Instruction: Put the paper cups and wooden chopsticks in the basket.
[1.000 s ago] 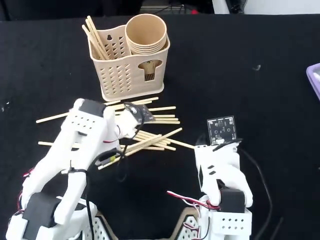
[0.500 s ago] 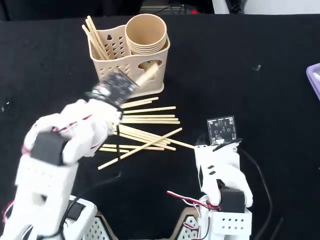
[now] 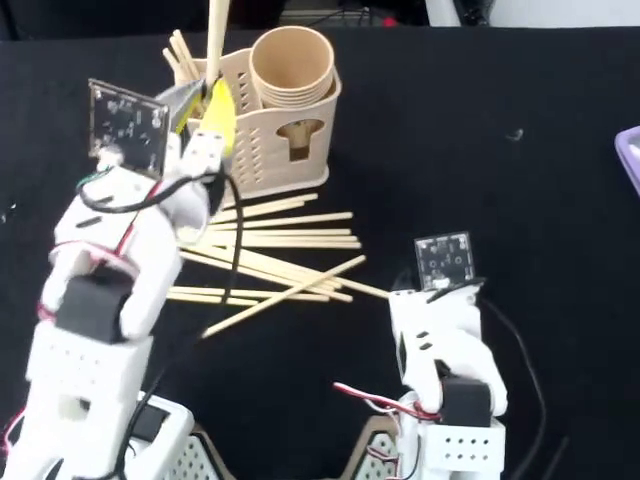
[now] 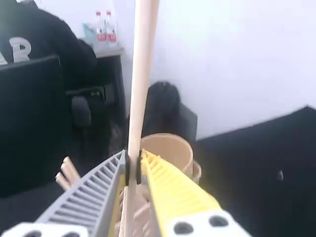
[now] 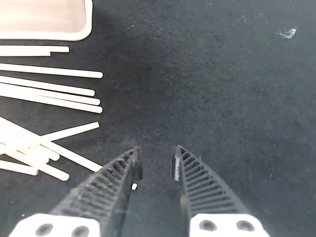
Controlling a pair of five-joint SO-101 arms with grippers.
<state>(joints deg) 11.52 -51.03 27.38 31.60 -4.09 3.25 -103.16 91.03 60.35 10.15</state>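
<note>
My left gripper [image 3: 208,98] is raised beside the cream basket [image 3: 262,150], shut on a wooden chopstick [image 3: 217,38] that stands nearly upright over the basket's left compartment. In the left wrist view the chopstick [image 4: 141,84] rises from between the grey and yellow fingers [image 4: 163,182] of the gripper [image 4: 132,170]. Several chopsticks [image 3: 185,62] stand in that compartment. A stack of paper cups [image 3: 291,68] sits in the right compartment. More chopsticks [image 3: 275,255] lie scattered on the black table before the basket. My right gripper [image 5: 155,162] hovers open low over the bare table, right of the loose chopsticks [image 5: 47,91].
A purple object [image 3: 629,160] shows at the table's right edge. The black tabletop [image 3: 480,150] right of the basket is bare. The right arm's base [image 3: 445,400] sits at the front, right of centre. A dark chair and room lie behind in the left wrist view.
My left arm lifted a chopstick off the pile and swung it up and back toward the basket, turning it upright. The right arm has stayed still.
</note>
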